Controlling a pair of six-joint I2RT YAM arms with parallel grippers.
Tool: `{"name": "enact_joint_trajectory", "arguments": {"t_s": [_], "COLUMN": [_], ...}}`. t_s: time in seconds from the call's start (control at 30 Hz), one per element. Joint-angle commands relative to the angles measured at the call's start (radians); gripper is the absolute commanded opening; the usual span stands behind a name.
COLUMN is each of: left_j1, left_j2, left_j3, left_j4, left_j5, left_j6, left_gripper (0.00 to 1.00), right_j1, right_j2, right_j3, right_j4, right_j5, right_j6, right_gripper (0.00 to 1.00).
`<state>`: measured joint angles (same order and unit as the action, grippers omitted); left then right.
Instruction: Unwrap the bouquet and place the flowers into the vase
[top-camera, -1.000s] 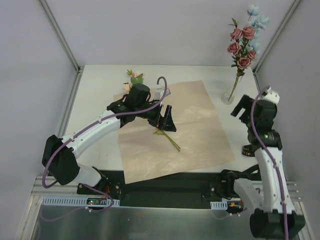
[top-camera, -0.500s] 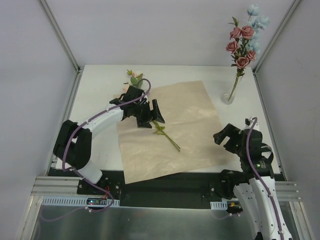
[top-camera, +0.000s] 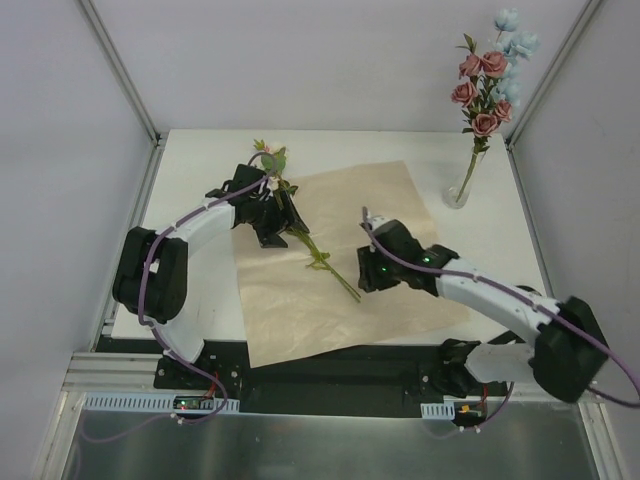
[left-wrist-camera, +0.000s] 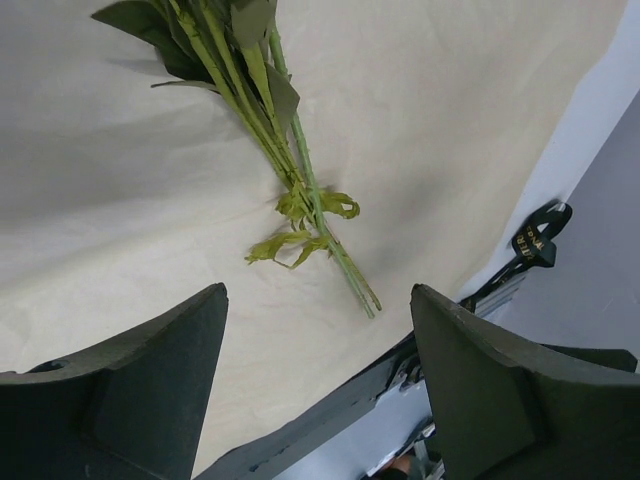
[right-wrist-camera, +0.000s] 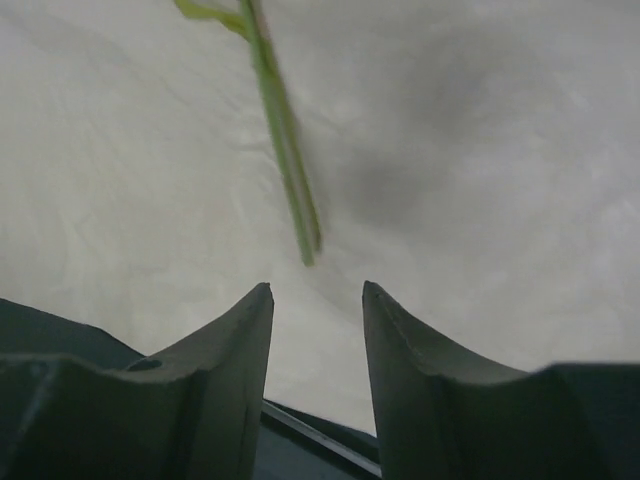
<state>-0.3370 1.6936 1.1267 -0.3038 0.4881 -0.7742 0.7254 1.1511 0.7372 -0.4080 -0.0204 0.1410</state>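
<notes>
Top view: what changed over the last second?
Right gripper swung from beside the vase to the paper, now just short of the stems, holding nothing. Left gripper slid up the stems toward the blossoms, open. Stems, paper, vase unmoved.

right hand (right-wrist-camera: 316, 296) reached stems (right-wrist-camera: 284, 160), left hand (left-wrist-camera: 318, 300) moved toward the blossoms

Left arm bent, reaching far and left; left gripper (top-camera: 272, 216) jaws wide apart; right arm stretched leftward; right gripper (top-camera: 367, 272) jaws narrowly parted.

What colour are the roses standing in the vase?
Dusty pink; the roses show best in the top external view.
</notes>
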Motion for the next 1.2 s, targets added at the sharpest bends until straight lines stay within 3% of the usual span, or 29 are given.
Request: {"name": "enact_joint_trajectory", "arguments": {"t_s": [0.0, 0.1, 0.33, 0.8, 1.17], "left_j1": [0.029, 0.047, 0.084, 0.089, 0.089], "left_j2": [-0.040, -0.054, -0.075, -0.077, -0.060], "left_j3": [0.004, -0.007, -0.034, -0.053, -0.061], "left_j4": [0.000, 0.014, 0.048, 0.077, 0.080], "left_j5": [0.082, 0.115, 0.185, 0.213, 0.216], "left_j6": [0.001, -0.014, -0.054, -0.074, -0.076], "left_gripper": [0.73, 0.73, 0.72, 0.70, 0.69], "right_j1": [0.129, 0.164, 0.174, 0.174, 0.174], "right_j2": [0.232, 0.346, 0.504, 0.590, 0.613], "right_j3": [0.217, 0.309, 0.407, 0.415, 0.415], "right_j4": [0.018, 0.014, -0.015, -0.060, -0.045], "right_j5": [0.102, 0.112, 0.059, 0.152, 0.103], "right_j6": [-0.084, -0.087, -0.087, -0.090, -0.096], "right_gripper": [0.39, 0.27, 0.22, 0.22, 0.20]}}
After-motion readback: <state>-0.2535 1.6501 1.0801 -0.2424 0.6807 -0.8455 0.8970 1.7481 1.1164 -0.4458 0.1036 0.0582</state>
